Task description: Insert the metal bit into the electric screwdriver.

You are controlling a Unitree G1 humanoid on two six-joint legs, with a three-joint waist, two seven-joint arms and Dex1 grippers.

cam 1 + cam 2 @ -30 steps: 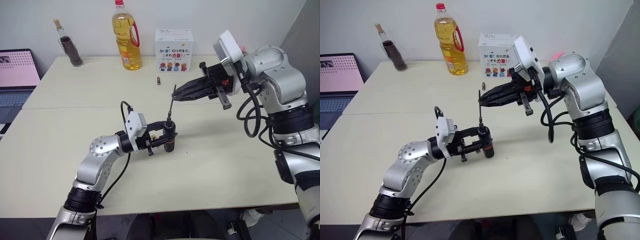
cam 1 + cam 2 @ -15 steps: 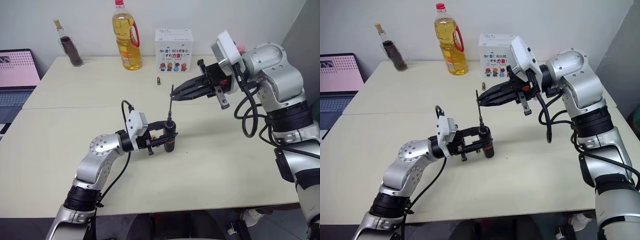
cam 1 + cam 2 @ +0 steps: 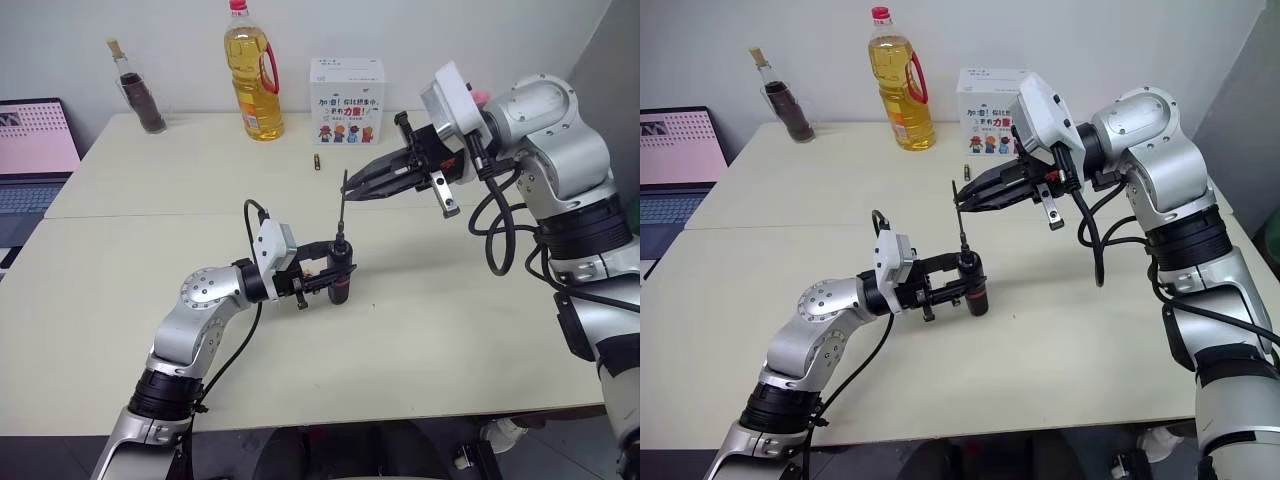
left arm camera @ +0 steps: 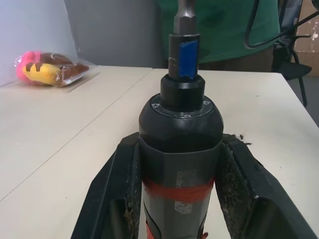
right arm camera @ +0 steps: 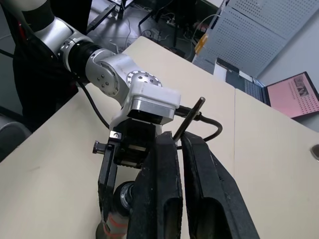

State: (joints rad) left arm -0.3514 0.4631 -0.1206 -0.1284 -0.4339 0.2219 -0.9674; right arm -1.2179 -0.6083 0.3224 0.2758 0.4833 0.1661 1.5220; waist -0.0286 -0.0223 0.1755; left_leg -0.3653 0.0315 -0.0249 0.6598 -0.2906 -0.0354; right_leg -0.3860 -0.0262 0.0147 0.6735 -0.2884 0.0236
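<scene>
- Metal bit upright, lower end seated in electric screwdriver nose.
- Left end effector clamps the screwdriver above the bench.
- Right end effector pinches the bit's top.

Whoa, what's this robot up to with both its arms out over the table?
It is fitting a thin metal bit into an electric screwdriver. The left end effector is shut on the screwdriver, holding it upright above the table. The right end effector pinches the bit near its top and holds it above the tool. The bit's lower end sits at the screwdriver's nose, and the left wrist view shows it in the socket.
</scene>
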